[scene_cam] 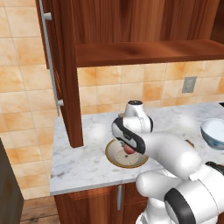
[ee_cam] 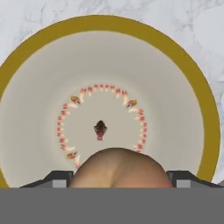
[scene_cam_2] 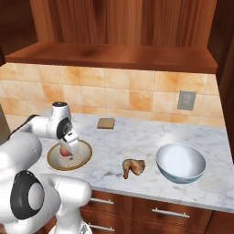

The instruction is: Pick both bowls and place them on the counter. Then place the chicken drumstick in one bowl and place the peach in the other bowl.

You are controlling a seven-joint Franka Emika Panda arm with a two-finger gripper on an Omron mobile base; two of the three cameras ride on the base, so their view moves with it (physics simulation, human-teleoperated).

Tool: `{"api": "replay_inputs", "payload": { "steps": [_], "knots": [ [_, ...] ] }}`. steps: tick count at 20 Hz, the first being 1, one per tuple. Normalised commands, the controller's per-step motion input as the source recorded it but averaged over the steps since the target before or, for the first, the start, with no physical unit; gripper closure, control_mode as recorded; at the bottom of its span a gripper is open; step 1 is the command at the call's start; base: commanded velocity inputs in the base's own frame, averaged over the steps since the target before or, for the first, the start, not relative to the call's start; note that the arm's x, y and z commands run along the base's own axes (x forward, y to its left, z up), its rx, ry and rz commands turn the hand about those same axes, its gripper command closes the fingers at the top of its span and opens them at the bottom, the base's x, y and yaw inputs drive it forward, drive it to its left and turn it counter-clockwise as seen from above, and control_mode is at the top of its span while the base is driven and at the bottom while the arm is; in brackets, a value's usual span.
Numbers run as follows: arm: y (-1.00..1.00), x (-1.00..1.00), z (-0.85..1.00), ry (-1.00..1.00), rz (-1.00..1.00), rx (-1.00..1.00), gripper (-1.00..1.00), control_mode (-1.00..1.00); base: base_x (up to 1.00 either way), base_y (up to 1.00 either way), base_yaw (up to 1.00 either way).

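Observation:
The wide tan bowl (scene_cam: 112,159) (scene_cam_2: 85,156) (ee_cam: 109,24) rests on the marble counter (scene_cam: 78,162) (scene_cam_2: 137,137), near its left front. Directly over it my gripper (scene_cam: 127,145) (scene_cam_2: 67,146) (ee_cam: 118,177) points down, shut on the peach (scene_cam: 128,149) (scene_cam_2: 66,151) (ee_cam: 118,168). The fruit sits between both fingertips (ee_cam: 57,178), low above the bowl's patterned middle. The white and blue bowl (scene_cam: 214,131) (scene_cam_2: 180,162) stands upright on the counter at the right. The chicken drumstick (scene_cam_2: 133,167) lies on the marble between the two bowls.
A flat brown bread slice (scene_cam_2: 106,123) lies near the tiled back wall. A wall cabinet's open door (scene_cam: 65,65) hangs down at the counter's left, and its shelf spans above. A wall outlet (scene_cam_2: 186,100) is at the right. The counter's front edge runs just before the tan bowl.

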Motion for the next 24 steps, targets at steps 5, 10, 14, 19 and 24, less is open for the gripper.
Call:
{"api": "replay_inputs", "payload": {
  "steps": [5,10,14,19,24],
  "knots": [
    [0.0,0.23,-0.38,0.0,0.09,-0.02,1.0,-1.0,0.0,0.0,0.0],
    [0.02,0.18,-0.37,0.0,0.08,0.0,1.0,-1.0,0.0,0.0,0.0],
    [0.02,0.02,-0.18,0.0,0.03,0.0,1.0,-1.0,0.0,0.0,0.0],
    [0.01,0.0,-0.01,-0.01,0.0,0.0,-1.0,-1.0,0.0,0.0,0.0],
    [0.0,-0.1,0.23,-0.04,0.0,0.0,-1.0,-1.0,0.0,0.0,0.0]
  ]
}}
